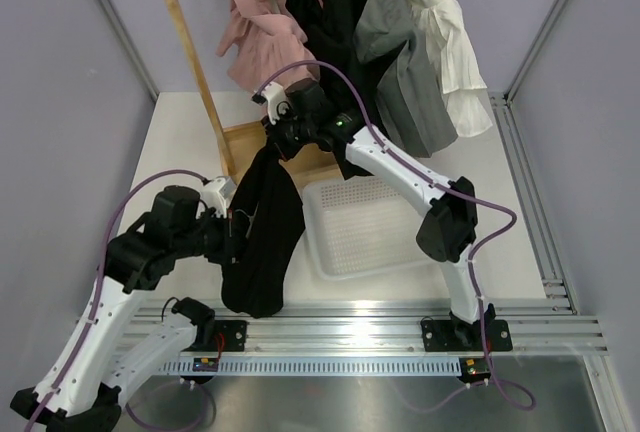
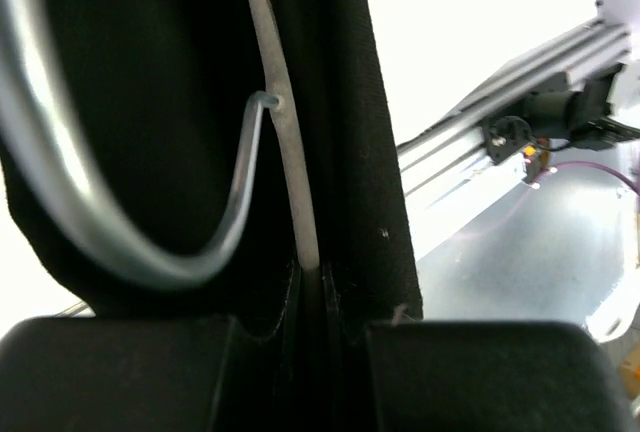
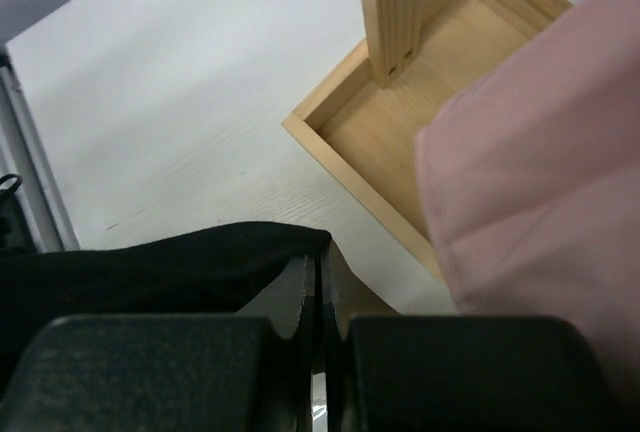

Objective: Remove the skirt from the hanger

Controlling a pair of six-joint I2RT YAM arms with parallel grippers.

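Observation:
The black skirt [image 1: 265, 242] hangs stretched between my two grippers, its lower end drooping toward the front rail. My left gripper [image 1: 232, 230] is shut on the metal wire hanger; in the left wrist view the gripper [image 2: 310, 287] pinches the straight wire [image 2: 290, 152], with the curved hanger loop [image 2: 90, 222] and black fabric [image 2: 350, 102] around it. My right gripper [image 1: 284, 138] holds the skirt's upper end; in the right wrist view the gripper [image 3: 320, 272] is shut on the black fabric edge [image 3: 180, 267].
A wooden clothes rack [image 1: 190, 47] stands behind with pink [image 1: 262, 37], black, grey [image 1: 405, 72] and white garments. Its wooden base tray [image 3: 400, 122] is just beyond my right gripper. A white mesh basket [image 1: 365, 227] sits right of the skirt.

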